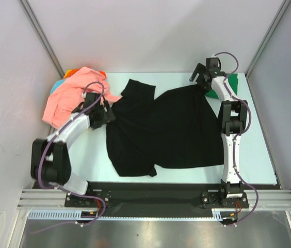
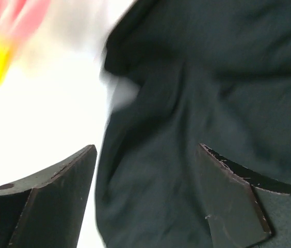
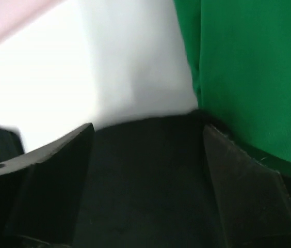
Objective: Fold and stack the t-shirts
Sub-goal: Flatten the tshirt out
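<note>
I am holding both claws released, my left claw [image 2: 145, 147] at the black t-shirt's [image 1: 171, 129] left edge and my right claw [image 3: 148, 126] at its far corner beside the green t-shirt [image 3: 248, 77], with white table [image 1: 259, 150] showing rightward.

Black t-shirt [image 1: 176, 129] spread at centre; salmon-pink t-shirt [image 1: 65, 101] bunched left; green t-shirt [image 1: 232, 80] far right.

This looks like a robotics lab test cell. A pale tabletop [image 1: 259, 155] is boxed in on the left, far and right sides by plain white panels [image 1: 150, 31], which meet at bare metal corner posts [image 1: 41, 36]. Along the near edge, an aluminium rail [image 1: 269, 199] carries two bolted robot arms [image 1: 63, 139] with exposed cables [image 1: 43, 160].
</note>
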